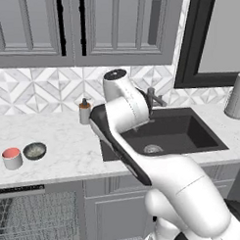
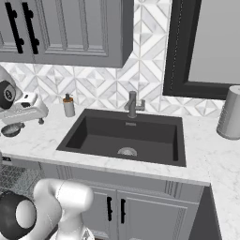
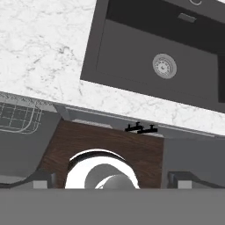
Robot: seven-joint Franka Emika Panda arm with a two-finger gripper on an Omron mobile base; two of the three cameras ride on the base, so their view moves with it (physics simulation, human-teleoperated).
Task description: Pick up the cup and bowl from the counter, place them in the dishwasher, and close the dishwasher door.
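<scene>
So we've got the short grey-white cylindrical cup with the red inside (image 1: 12, 158) sitting on the white marble counter (image 1: 67, 149), well left of the black rectangular sink (image 1: 170, 133), with the small shallow dark-rimmed speckled bowl (image 1: 34, 150) just beside it on the sink side. Both look light, rigid and probably slick, so we'd pinch each over its rim wall. The wire racks of the dishwasher (image 1: 35, 214) show below the counter's edge. Can't tell how our gripper's fingers stand
</scene>
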